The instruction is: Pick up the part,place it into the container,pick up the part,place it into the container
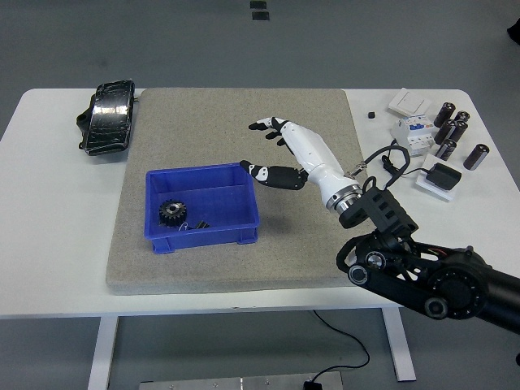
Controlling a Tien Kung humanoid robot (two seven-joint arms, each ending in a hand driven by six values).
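Now we see one right hand (272, 154) raised over the grey mat (236, 122), fingers spread apart and holding nothing, just beyond the far right corner of the single blue bin (244, 231). Inside the bin we count three parts: one black gear (171, 213) at the left, one small silvery piece beside it and one small dark piece (201, 225) right of that. Six black cylinders (457, 134) stand at the table's (49, 227) far right. One black pedal (107, 116) sits far left.
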